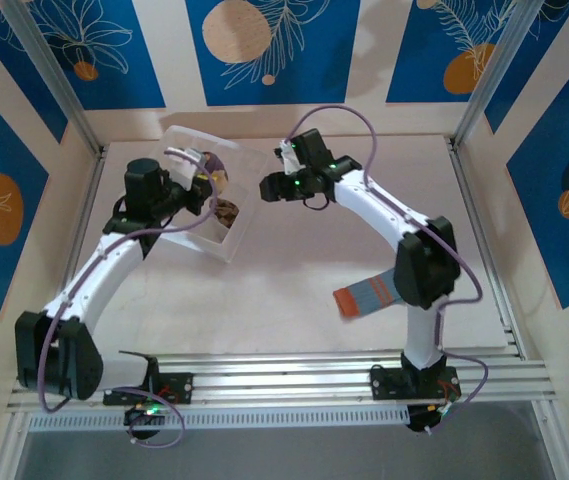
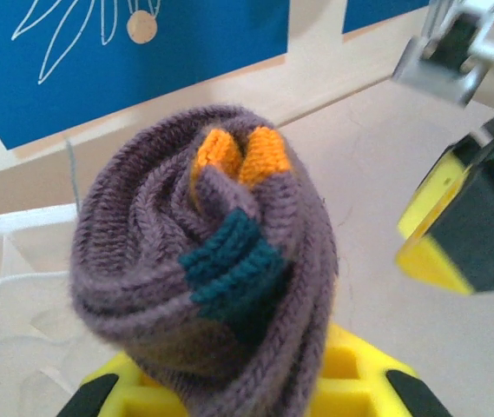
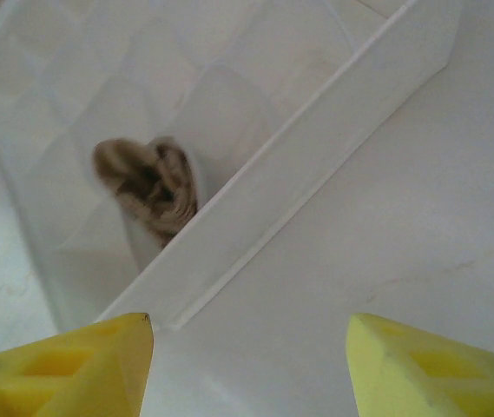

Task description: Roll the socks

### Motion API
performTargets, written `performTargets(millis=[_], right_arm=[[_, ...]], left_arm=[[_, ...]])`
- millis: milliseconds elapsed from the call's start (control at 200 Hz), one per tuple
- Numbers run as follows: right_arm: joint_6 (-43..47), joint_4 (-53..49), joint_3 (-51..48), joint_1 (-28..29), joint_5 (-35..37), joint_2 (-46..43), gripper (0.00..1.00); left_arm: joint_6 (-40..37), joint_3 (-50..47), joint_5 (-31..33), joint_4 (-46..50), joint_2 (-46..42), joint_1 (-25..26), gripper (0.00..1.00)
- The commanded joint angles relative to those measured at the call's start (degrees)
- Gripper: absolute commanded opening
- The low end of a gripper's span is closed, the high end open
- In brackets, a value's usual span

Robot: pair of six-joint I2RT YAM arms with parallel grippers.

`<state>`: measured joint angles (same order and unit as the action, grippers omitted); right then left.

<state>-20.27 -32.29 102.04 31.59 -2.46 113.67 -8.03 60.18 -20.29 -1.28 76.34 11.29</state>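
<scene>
The left pincer (image 2: 247, 391) is pinching a purple knitted sock (image 2: 203, 252) that is rolled up into a fat ball. Its yellow fingers (image 2: 351, 382) press on the roll from both sides at the bottom of the left wrist view. Two orange bits peek out at the top of the roll, and a dark teal patch sits in the middle. In the top view, the roll is up and left of the middle, over a white see-through box (image 1: 234, 240). The roll does not touch the box.

The right pincer (image 3: 251, 365) is spread wide with nothing between its yellow fingers (image 3: 73, 369). They show in the two bottom corners of the right wrist view. In the top view, this pincer is near the right side of the box, close to the purple roll but apart from it.

Inside the box, against its long wall, sits a brown-tan sock (image 3: 151, 187), bunched into a small roll.

A blue-grey striped sock with an orange cuff (image 1: 364, 296) lies flat on the pale surface (image 1: 294, 280). It is in the lower right part of the top view, partly under the right arm and well apart from the box.
</scene>
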Motion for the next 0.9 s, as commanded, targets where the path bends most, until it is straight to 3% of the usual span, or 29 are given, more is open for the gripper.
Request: performTargets(millis=[0,370,540,895], right_arm=[[-3.2,-6.6,9.0,0.7,1.5,7.1,0.61],[-4.7,-15.5,38.3,1.0,-0.2,28.9,0.59],[-3.0,-15.2,37.1,0.5,0.7,29.7,0.58],[-0.5,-17.4,34.0,-2.3,1.1,28.7,0.52]], left_arm=[[-0.6,6.2,-0.1,1.3,4.5,-1.9,0.00],[-1.3,21.4,-1.2,3.0,22.7,-5.0,0.00],[-0.7,23.6,-5.4,0.5,29.1,-5.2,0.00],[7.3,25.4,-4.1,-6.3,38.0,-5.2,0.00]])
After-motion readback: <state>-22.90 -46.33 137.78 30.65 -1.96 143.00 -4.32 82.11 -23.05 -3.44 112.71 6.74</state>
